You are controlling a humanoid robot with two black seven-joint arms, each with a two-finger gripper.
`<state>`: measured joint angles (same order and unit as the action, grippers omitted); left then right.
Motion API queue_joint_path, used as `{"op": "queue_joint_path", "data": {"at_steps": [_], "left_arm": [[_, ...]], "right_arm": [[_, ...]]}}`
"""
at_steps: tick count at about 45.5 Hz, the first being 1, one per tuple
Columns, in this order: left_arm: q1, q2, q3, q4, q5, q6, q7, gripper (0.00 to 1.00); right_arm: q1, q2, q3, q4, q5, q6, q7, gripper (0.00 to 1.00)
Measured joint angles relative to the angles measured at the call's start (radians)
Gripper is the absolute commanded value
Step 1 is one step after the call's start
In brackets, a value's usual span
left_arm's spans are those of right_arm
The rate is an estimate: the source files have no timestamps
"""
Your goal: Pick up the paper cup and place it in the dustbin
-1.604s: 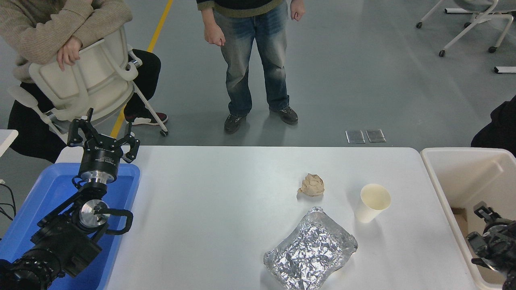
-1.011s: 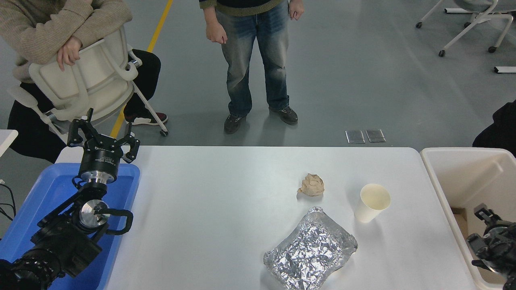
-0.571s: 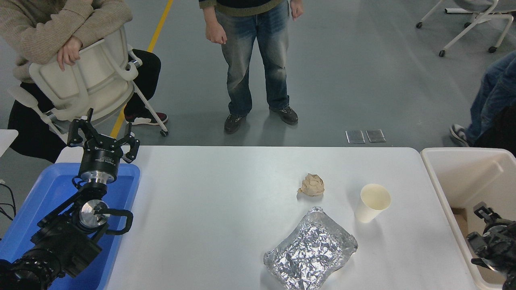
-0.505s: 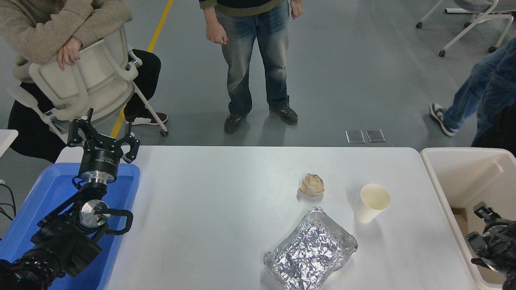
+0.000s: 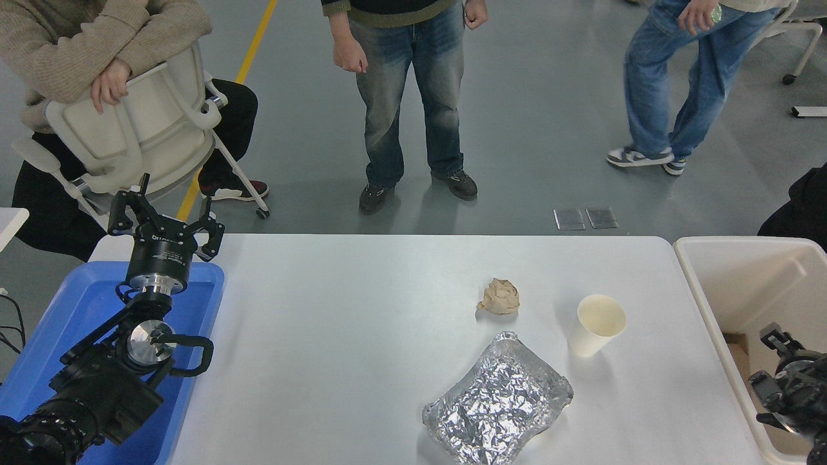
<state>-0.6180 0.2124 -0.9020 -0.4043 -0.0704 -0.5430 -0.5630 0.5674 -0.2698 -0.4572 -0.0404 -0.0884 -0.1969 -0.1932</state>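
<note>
The cream-white paper cup stands upright on the white table, right of centre. The off-white dustbin sits just past the table's right edge. My right gripper hangs low over the dustbin at the lower right, well to the right of the cup; I cannot make out how its fingers stand. My left gripper is parked at the far left above the blue tray, its fingers spread open and empty.
A crumpled tan paper ball lies left of the cup. A crinkled foil container sits in front of it. The blue tray holds the left edge. Three people stand or sit beyond the far side.
Both arms and the cup have stayed put. A person in blue jeans has walked in from the right and now stands at the top right.
</note>
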Motion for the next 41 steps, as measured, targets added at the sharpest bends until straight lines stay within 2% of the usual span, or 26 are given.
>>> {"op": "queue_joint_path", "data": {"at_steps": [31,41], "left_arm": [[0.0,0.0,0.0,0.0,0.0,0.0,0.0,0.99],[0.0,0.0,0.001,0.0,0.0,0.0,0.0,0.99]], "right_arm": [[0.003,-0.003,0.0,0.01,0.001,0.005,0.0,1.0],[0.052,-0.054,0.01,0.122,0.001,0.013,-0.001,1.0]]}}
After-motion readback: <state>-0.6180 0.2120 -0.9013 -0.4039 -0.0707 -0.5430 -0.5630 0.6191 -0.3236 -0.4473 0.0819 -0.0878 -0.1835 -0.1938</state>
